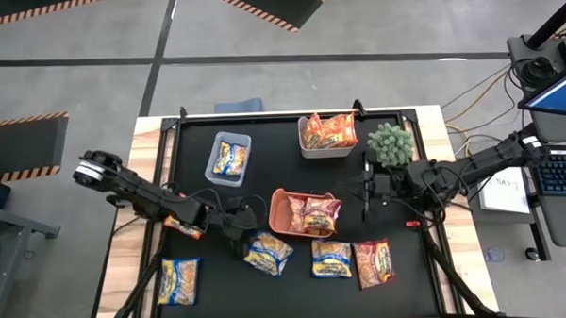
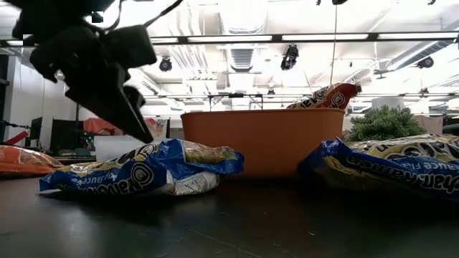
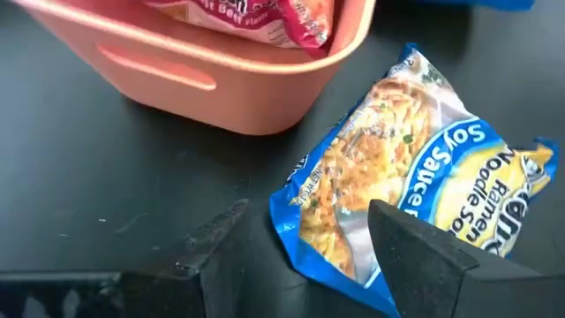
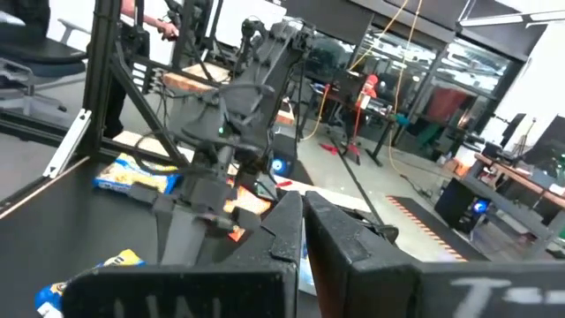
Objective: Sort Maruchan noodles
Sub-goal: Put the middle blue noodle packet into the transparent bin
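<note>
Black mat (image 1: 297,291): orange bin (image 1: 283,213) (red packets (image 1: 313,215)).

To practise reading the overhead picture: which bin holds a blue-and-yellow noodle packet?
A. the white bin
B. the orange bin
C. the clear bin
C: the clear bin holds a blue-and-yellow packet; the orange bin and white bin hold red or orange ones.
</note>
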You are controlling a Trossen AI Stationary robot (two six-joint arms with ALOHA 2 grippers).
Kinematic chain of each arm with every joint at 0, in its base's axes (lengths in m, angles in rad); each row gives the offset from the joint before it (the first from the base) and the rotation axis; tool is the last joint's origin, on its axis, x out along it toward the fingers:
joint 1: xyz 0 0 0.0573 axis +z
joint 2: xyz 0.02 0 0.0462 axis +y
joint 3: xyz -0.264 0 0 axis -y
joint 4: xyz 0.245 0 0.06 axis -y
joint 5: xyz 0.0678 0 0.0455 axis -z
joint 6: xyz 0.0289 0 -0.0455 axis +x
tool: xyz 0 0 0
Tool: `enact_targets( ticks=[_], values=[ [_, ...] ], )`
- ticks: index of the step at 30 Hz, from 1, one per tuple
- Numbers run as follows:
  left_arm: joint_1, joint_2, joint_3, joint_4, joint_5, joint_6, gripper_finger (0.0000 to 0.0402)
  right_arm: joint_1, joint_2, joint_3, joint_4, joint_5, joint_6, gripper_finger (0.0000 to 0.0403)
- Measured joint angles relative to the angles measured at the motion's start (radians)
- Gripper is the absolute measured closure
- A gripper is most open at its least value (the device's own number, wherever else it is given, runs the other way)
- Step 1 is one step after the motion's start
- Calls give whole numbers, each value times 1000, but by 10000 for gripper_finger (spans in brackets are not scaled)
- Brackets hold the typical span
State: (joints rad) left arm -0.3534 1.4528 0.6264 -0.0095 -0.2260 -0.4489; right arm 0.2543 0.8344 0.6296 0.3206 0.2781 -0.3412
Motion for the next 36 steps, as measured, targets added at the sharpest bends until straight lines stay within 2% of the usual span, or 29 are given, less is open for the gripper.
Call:
enact_targets(
  ticks=[6, 11, 22, 27, 31, 36],
  values=[
    [0, 14, -134, 312, 0, -54, 189, 0, -2, 0, -7, -9, -1, 394],
    [0, 54, -178, 441, -7, -72, 189, 0, -2, 0, -6, -9, -3, 394],
    [0, 213, -147, 520, -26, -81, 189, 0, -2, 0, -9, -9, -10, 394],
    [0, 257, -145, 580, 26, -103, 195, 0, -2, 0, -9, -9, -10, 394],
    [-2, 254, -151, 579, 33, -111, 217, 0, -1, 0, -9, -9, -9, 394],
    [-2, 253, -151, 576, 58, -100, 278, 0, -1, 0, -9, -9, -10, 394]
  ],
)
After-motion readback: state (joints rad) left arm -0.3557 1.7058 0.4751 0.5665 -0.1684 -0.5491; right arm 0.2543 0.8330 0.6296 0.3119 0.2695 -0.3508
